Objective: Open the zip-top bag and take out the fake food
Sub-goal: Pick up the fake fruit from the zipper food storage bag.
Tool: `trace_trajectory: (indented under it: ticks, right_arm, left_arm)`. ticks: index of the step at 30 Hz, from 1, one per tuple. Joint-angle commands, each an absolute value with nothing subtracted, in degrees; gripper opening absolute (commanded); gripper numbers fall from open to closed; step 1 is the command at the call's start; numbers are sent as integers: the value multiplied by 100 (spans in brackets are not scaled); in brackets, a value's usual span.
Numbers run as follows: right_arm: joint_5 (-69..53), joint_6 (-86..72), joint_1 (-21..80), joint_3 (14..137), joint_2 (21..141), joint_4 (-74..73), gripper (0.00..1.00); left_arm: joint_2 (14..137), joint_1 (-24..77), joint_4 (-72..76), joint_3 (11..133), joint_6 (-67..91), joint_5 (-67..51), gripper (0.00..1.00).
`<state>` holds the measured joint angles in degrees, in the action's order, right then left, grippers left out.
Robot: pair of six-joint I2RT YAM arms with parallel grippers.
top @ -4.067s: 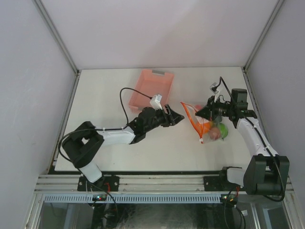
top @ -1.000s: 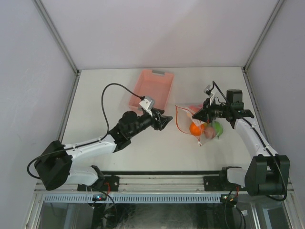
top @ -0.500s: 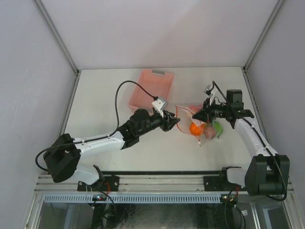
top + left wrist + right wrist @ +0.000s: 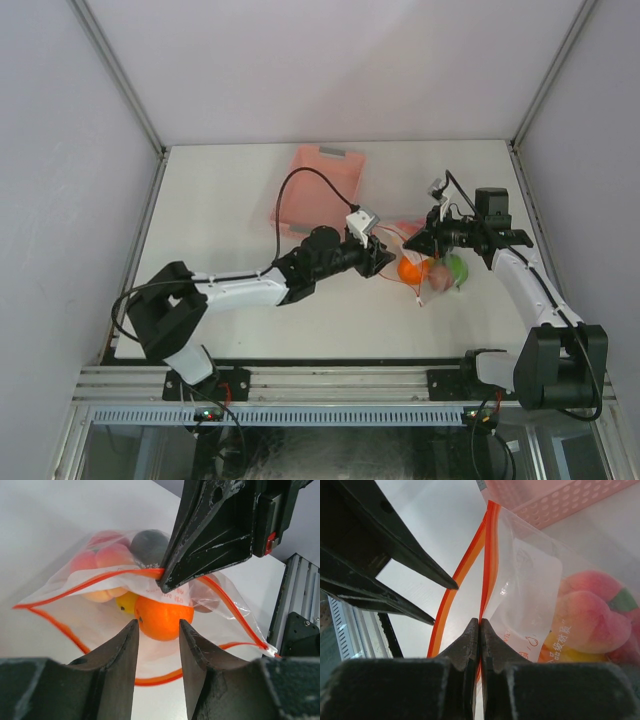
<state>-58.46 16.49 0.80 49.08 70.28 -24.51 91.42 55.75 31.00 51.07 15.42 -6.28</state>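
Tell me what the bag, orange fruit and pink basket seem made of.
The bag: thin clear plastic film, crinkled, glossy, with an orange-red zip strip. The orange fruit: probably hard plastic, smooth with a sheen. The pink basket: moulded plastic, rows of slots, fairly matte.

Shells on the left arm [image 4: 240, 288] and right arm [image 4: 530, 285] are white, with black joint housings. The left gripper [image 4: 156, 645] has matte black tapered fingers, scuffed grey along the edges. The right gripper [image 4: 479, 625] is the same black, wedge-shaped, with scratched faces and a small red tab [image 4: 270, 542] on its body. A white camera box [image 4: 362, 218] sits just behind the left gripper, with a thin black cable [image 4: 305, 169] looping off it. A second white box [image 4: 437, 187] sits behind the right gripper.
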Motion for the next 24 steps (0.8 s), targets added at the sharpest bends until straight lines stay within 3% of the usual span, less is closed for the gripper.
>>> trace_trajectory:
  ticks: [1, 11, 18, 24]
  right_arm:
    - [-5990, 1763, 113, 4970, 6989, -2421, 0]
    - [-5961, 2024, 123, 5063, 7004, -2696, 0]
    - [-5779, 3192, 27, 5551, 6895, -3905, 36]
    - [-4854, 3462, -170, 5516, 6704, -4143, 39]
  left_arm:
    - [9575, 5702, 3383, 5647, 1474, -788, 43]
    - [10183, 5825, 3862, 5636, 1267, -865, 55]
    - [10557, 5834, 4828, 5203, 560, -980, 65]
    - [10790, 5886, 5645, 4788, -48, -1048, 72]
